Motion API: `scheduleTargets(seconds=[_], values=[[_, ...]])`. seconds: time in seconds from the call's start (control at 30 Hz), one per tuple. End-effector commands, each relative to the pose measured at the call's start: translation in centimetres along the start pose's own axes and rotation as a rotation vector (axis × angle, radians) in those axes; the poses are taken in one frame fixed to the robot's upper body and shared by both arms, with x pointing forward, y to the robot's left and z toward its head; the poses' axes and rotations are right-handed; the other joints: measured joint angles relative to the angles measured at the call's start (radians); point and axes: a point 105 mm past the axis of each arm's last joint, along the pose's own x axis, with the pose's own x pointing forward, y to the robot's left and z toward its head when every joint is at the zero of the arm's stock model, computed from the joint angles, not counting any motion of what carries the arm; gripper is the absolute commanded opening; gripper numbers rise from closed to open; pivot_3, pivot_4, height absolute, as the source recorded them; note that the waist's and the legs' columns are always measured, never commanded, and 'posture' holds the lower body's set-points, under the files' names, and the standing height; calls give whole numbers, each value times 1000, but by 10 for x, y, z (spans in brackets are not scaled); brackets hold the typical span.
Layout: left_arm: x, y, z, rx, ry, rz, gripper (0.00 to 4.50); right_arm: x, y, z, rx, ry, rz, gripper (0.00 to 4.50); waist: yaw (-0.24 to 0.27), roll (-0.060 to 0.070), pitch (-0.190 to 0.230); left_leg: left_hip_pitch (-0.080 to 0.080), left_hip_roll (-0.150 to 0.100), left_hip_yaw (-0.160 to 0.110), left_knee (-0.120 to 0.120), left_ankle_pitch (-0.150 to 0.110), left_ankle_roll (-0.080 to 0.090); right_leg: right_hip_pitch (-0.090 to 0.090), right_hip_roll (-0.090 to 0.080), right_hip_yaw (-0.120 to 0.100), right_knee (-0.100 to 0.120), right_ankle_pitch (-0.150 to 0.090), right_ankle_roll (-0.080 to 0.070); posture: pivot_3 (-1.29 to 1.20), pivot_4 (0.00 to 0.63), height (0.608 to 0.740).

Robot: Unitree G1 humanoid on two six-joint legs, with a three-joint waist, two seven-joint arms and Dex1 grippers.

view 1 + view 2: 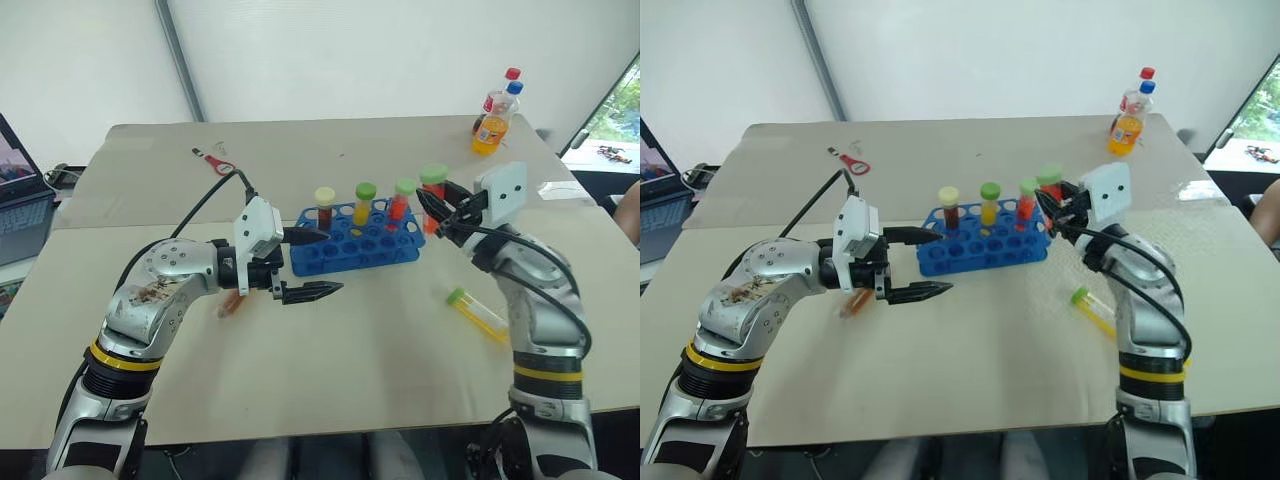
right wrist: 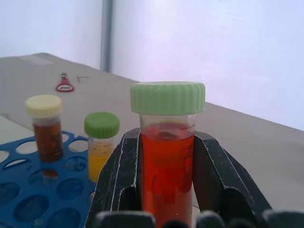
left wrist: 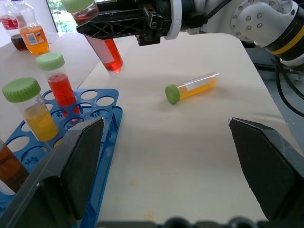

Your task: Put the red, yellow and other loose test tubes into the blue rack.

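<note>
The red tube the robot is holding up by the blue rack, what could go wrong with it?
The right tool pinches the red tube upright beside the blue rack. Coming down, it might bump the red tube already standing at that end, or miss a hole and tip. The yellow tube lying loose on the table could roll.

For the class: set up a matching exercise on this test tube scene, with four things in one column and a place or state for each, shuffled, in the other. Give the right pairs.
Things:
1. Red tube
2. Yellow tube
3. Brown tube
4. Left hand

Places or states:
A. Standing in the blue rack
B. Open, holding nothing
C. Clamped in the right hand
D. Lying loose on the table

Pairs: 1-C, 2-D, 3-A, 4-B
</note>
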Motion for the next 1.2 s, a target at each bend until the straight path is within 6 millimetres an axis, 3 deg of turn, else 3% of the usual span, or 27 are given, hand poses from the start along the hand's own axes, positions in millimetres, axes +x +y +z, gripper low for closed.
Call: scheduleTargets(seconds=[0.03,0.37,0.9,0.97,1.2], values=[[2,-4,13,23,-31,-11,4500,10,4,7,-13,-80,-32,997,-2,0,0,0,0,0,0,0,0,0,0,0,0,0,0,0,150,740],[6,-4,11,-7,-58,17,4500,19,24,-15,36,-96,-42,997,-6,0,0,0,0,0,0,0,0,0,0,0,0,0,0,0,150,740],[5,-5,8,12,-26,1,4500,18,31,-31,115,-104,-114,997,-25,0,0,1,1,0,-1,0,0,0,1,0,0,0,0,0,150,740],[6,-5,9,14,-29,4,4500,16,28,-33,137,-105,-134,2032,-25,0,0,1,1,0,-1,0,0,0,1,0,0,0,0,0,150,740],[12,-4,11,14,-47,21,4500,8,21,-27,113,-93,-124,4431,-21,0,0,0,0,0,-1,0,0,0,0,0,0,0,0,0,150,740]])
